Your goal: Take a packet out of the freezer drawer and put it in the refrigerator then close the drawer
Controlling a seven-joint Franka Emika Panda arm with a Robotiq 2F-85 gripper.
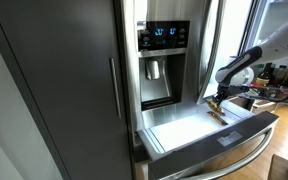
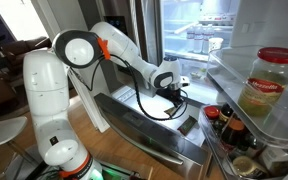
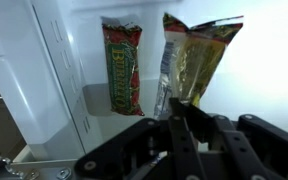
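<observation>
The freezer drawer [image 1: 189, 130] is pulled out below the refrigerator [image 1: 164, 60], and its white interior shows. In the wrist view, a gold-yellow packet [image 3: 196, 55] hangs above the white drawer floor and a red-and-green packet [image 3: 122, 68] lies flat on it. My gripper [image 3: 180, 108] is shut on one end of the gold-yellow packet. In both exterior views the gripper [image 1: 218, 100] [image 2: 174, 92] hangs over the right part of the open drawer [image 2: 149, 115]. The refrigerator's lit interior [image 2: 199, 25] is open.
A dark grey cabinet panel [image 1: 74, 80] stands beside the refrigerator. The open refrigerator door [image 2: 259, 115] holds a large jar [image 2: 272, 80] and bottles [image 2: 229, 125] close to the arm. The drawer's bar handle [image 1: 234, 142] runs along its front.
</observation>
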